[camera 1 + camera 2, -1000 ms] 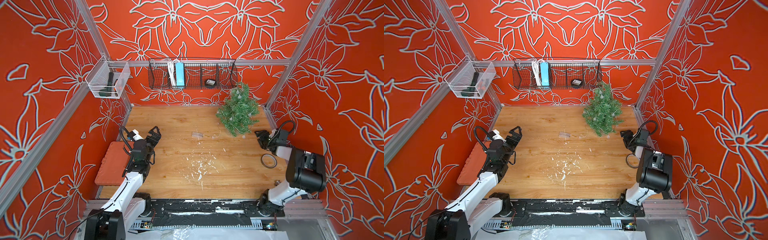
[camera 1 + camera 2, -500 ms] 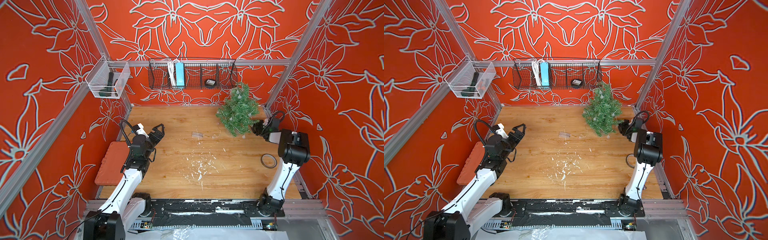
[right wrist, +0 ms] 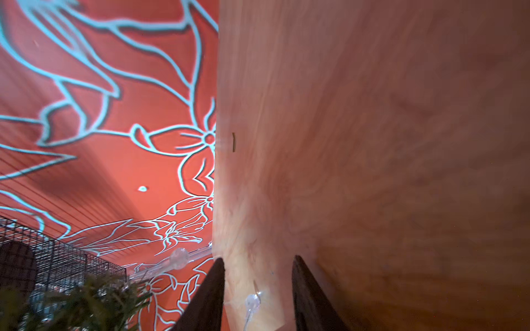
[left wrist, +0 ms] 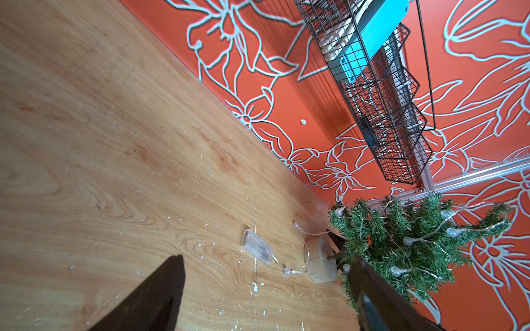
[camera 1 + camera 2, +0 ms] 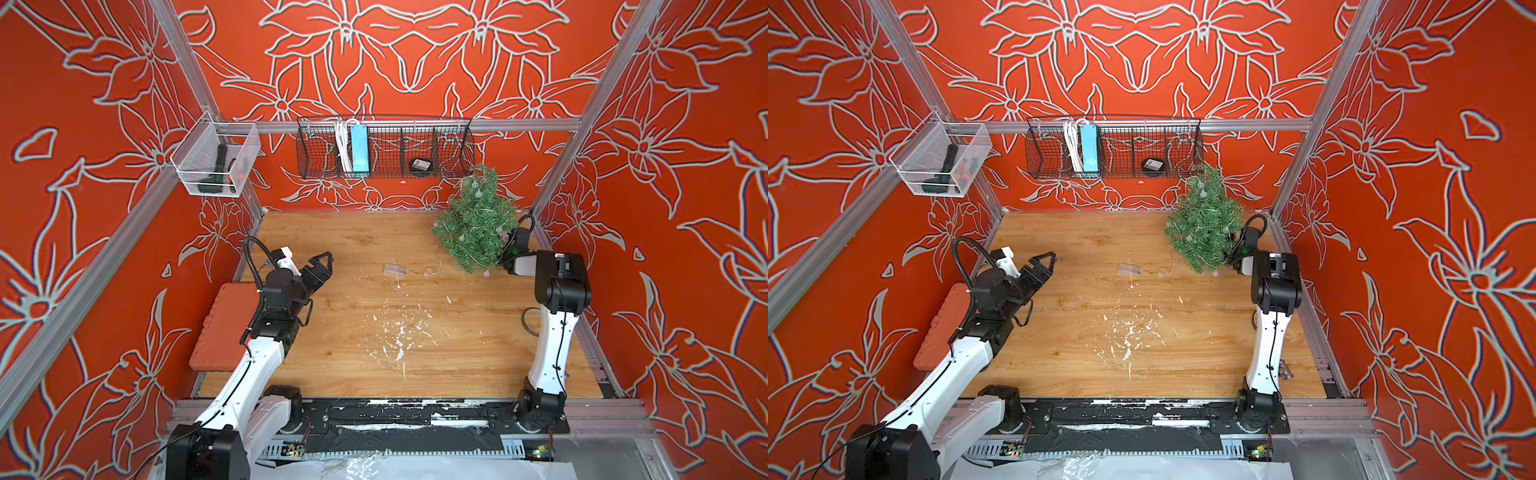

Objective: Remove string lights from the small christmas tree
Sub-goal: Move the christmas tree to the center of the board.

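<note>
Covering the cell floor, a pale wood-grain tabletop (image 5: pixel 357 374) carries everything. In its far right corner sits the small green bristly Christmas tree (image 5: pixel 478 226), just below the right end of a black wire wall basket (image 5: pixel 449 160); plumb or leaning, cannot tell. The tree's foot is a round pale wooden disc (image 4: pixel 319 263). The left gripper (image 5: pixel 325 259) hovers over the left half of the table, jaws spread wide with nothing between them, well apart from the tree. The right gripper (image 3: pixel 256 258) sits low at the tree's right flank. Its jaws are partly apart and clamp nothing; one bulb (image 3: pixel 252 301) and its wire lie in the gap, touching neither finger as far as the wrist view shows. The string lights (image 5: pixel 478 193), thin pale wire with small clear globe bulbs, wrap the branches from tip to lowest boughs. A loose tail runs off across the wood toward the middle. It ends in a small clear rectangular box (image 5: pixel 395 269), lying flat, apart from the tree. White flecks (image 5: pixel 399 336) litter the centre.
</note>
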